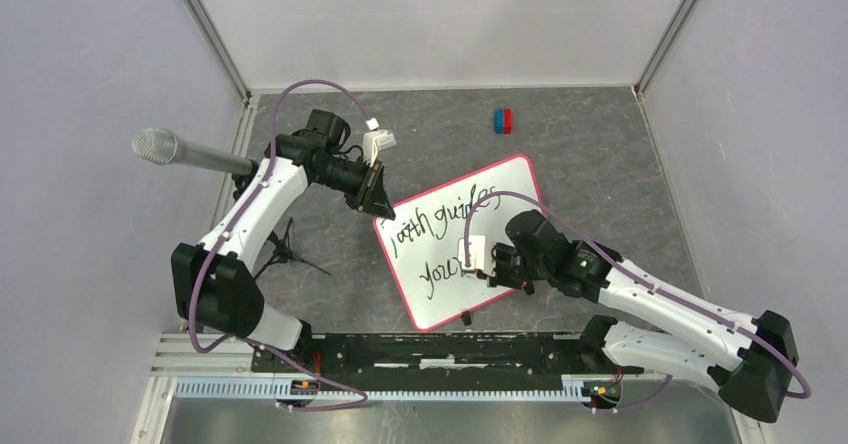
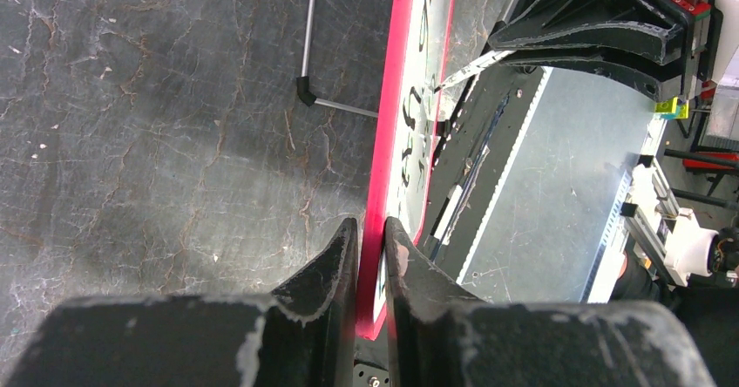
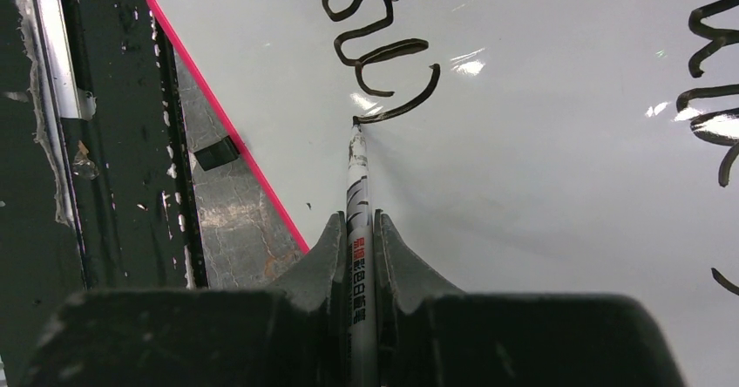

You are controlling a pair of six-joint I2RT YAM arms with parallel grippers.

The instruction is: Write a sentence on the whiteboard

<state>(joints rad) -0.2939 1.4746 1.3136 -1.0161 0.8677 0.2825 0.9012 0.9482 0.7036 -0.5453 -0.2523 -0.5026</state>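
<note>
hold: left pincer [image 2: 372,224] is pinching whiteboard [image 1: 507,180] rim at ten o'clock | pen: right pincer [image 3: 355,220] is pinching marker [image 3: 356,173], tip touching sentence [image 3: 383,56] | advice: keeping pressure light, board steady

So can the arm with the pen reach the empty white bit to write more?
Probably yes. The right gripper holds the marker, tip on the whiteboard, and bare white lies right beside the tip, nothing in between. The left gripper pinches the board's rim.

Pale grey walls [image 1: 430,14] close in three sides, with metal posts [image 1: 212,32] at the far corners. The bench [image 1: 600,154] is dark, veined grey and evenly lit.
</note>
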